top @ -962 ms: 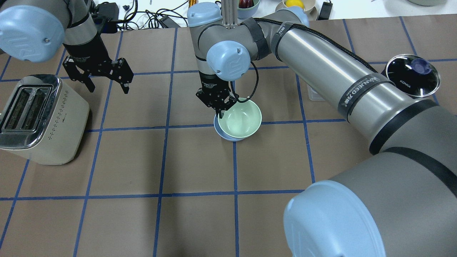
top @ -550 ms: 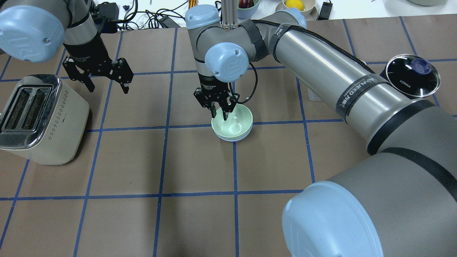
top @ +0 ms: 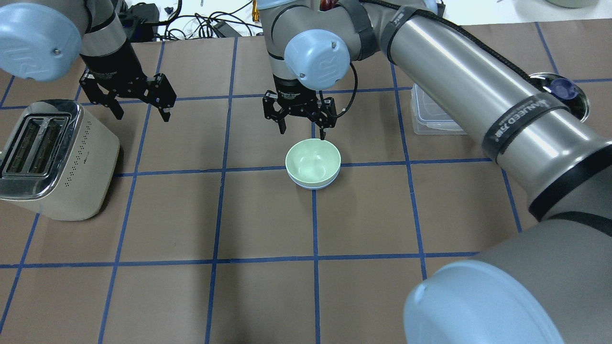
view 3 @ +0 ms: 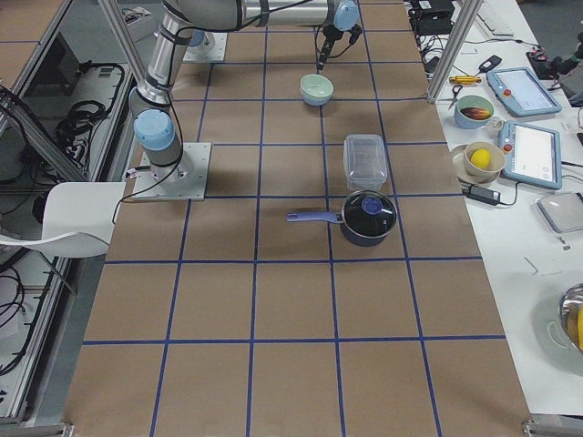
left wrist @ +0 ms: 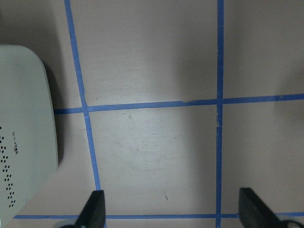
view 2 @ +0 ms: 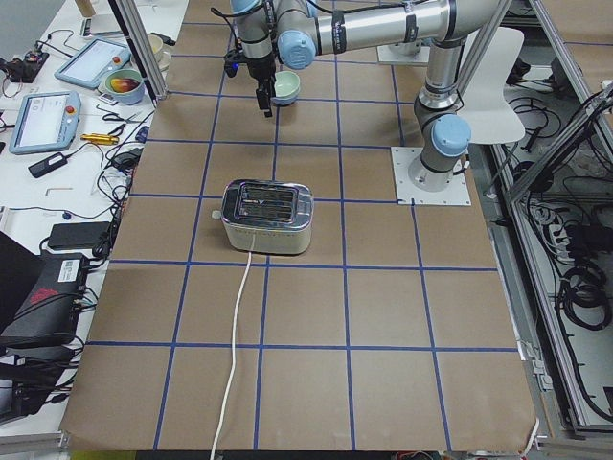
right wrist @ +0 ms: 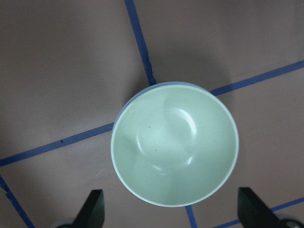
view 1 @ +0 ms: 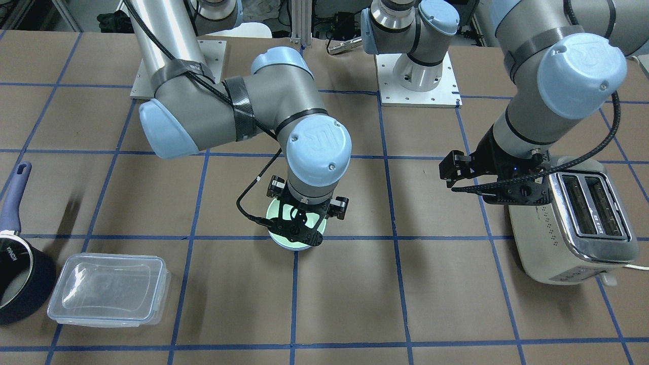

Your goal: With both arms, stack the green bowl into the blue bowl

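The pale green bowl [top: 313, 161] sits nested upright inside the light blue bowl [top: 313, 186], of which only the rim shows. Both rest on a blue tape crossing in mid-table. In the right wrist view the green bowl [right wrist: 173, 145] lies below, with the blue rim [right wrist: 142, 93] showing around it. My right gripper [top: 303, 132] is open and empty, hovering above the bowls' far side without touching them. My left gripper [top: 142, 117] is open and empty over bare table, next to the toaster. The stacked bowls also show in the front view [view 1: 276, 209], partly hidden by the right gripper.
A cream toaster [top: 52, 157] stands at the left, close under the left gripper. A clear plastic lidded container [view 1: 109, 289] and a dark blue saucepan [view 1: 20, 284] sit on the robot's right side. Brown table surface lies in front of the bowls.
My right gripper let go of the green bowl, opened wide and rose back from it. The green bowl settled level inside the blue bowl. The left gripper barely moved.
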`<state>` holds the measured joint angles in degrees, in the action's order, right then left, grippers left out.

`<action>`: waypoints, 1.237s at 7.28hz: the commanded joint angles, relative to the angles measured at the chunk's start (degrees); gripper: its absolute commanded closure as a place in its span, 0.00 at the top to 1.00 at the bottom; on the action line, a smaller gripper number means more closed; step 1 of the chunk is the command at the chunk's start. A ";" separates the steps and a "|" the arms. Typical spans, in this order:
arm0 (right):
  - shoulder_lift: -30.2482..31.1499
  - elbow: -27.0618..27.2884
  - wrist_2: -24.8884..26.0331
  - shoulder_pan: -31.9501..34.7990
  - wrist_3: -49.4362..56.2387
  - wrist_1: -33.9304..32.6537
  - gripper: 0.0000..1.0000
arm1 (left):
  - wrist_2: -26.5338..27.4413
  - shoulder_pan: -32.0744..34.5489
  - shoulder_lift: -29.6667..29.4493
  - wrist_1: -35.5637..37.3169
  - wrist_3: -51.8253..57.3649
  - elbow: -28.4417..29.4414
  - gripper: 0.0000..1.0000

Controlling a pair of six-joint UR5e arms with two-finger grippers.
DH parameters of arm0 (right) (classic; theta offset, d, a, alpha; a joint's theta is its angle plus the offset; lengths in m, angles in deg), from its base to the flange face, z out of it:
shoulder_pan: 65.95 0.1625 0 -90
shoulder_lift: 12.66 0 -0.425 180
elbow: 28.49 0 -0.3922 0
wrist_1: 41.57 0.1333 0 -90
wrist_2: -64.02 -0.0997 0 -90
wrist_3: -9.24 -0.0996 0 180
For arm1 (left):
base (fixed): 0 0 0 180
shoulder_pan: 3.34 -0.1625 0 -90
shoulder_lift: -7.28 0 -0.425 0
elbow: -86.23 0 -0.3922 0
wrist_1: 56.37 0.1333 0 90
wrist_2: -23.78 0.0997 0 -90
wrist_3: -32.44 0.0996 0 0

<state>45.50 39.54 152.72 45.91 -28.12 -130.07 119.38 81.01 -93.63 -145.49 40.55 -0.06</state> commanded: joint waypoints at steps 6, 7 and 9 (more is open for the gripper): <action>16.71 1.14 1.65 -16.57 35.49 15.28 1.00 | -2.59 8.28 5.36 -1.74 -10.48 -2.47 1.00; 18.11 2.70 1.74 -17.72 35.94 15.72 1.00 | -5.22 8.46 7.12 -3.15 -10.57 -2.65 1.00; 22.15 8.93 1.65 -18.43 36.04 13.72 1.00 | -5.25 8.46 10.11 -4.65 -10.48 -3.00 1.00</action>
<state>65.09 44.85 154.40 28.06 7.61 -115.30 114.54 89.38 -85.45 -149.15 30.05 -2.80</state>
